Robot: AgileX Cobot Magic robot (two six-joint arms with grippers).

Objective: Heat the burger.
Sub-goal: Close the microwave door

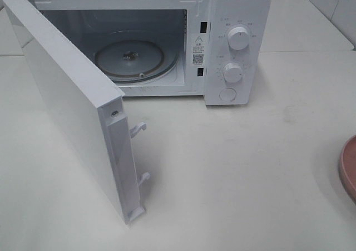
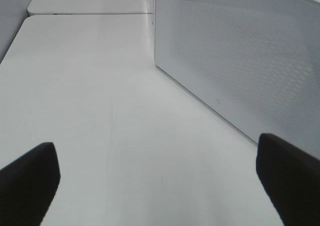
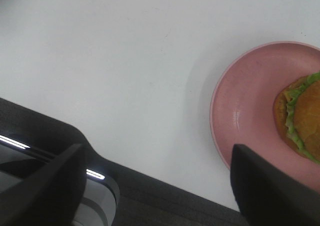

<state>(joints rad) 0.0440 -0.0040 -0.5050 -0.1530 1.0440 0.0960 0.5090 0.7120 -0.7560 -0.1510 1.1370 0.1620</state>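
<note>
Microwave (image 1: 167, 39): door (image 1: 72, 106) swung wide, glass turntable (image 1: 129, 58) bare, at the worktop's (image 1: 233, 178) far edge.
Plate (image 3: 250, 100): pink, at the right edge.
Burger (image 3: 302, 117): on the plate; golden-brown bun, frilly green lettuce.
Left gripper (image 2: 155, 178): spread wide, holding nothing.
Right gripper (image 3: 155, 183): spread, holding nothing, near the plate.

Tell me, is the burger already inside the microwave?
No, the microwave holds only its bare glass turntable; the burger sits on the pink plate.

Each claw (image 2: 160, 181) (image 3: 160, 186) shows only two dark, seemingly matte-black wedge-shaped fingers (image 2: 30, 178); edges blurred.
</note>
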